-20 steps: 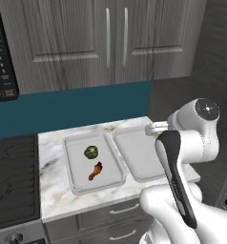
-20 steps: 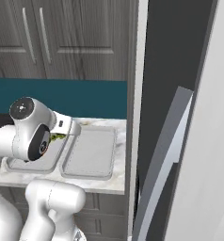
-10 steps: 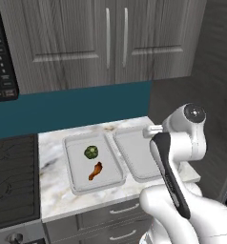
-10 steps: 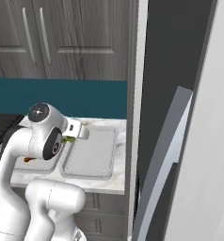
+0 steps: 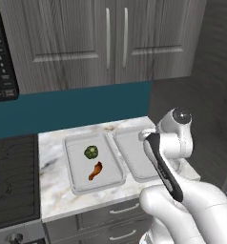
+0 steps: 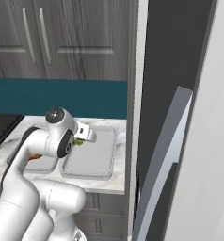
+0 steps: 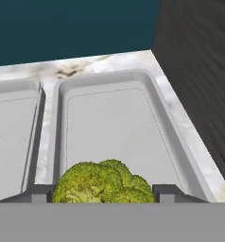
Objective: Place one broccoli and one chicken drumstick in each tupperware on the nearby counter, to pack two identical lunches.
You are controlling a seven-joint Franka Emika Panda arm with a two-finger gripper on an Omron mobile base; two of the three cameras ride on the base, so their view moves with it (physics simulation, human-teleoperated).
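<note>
My gripper (image 7: 103, 193) is shut on a green broccoli (image 7: 103, 183), held just above the near end of the right tupperware (image 7: 109, 123), whose floor is bare. In the right base view the gripper (image 6: 85, 135) hangs over that same right tupperware (image 6: 91, 155) with the broccoli (image 6: 78, 141) peeking out under it. The left tupperware (image 5: 77, 178) holds another broccoli (image 5: 91, 152) and a brown chicken drumstick (image 5: 96, 170). My arm hides part of the right tupperware (image 5: 132, 157) in the left base view. Both containers sit side by side on the white marble counter (image 5: 53, 195).
A black stovetop (image 5: 13, 181) borders the counter on the left. A tall dark panel (image 5: 201, 90) rises directly right of the right tupperware. An open fridge door (image 6: 180, 141) stands further right. Grey upper cabinets (image 5: 106, 38) hang above a teal backsplash.
The arm has swung a little further over the counter, carrying the broccoli out above the right tupperware. The food in the left tupperware has not moved.
</note>
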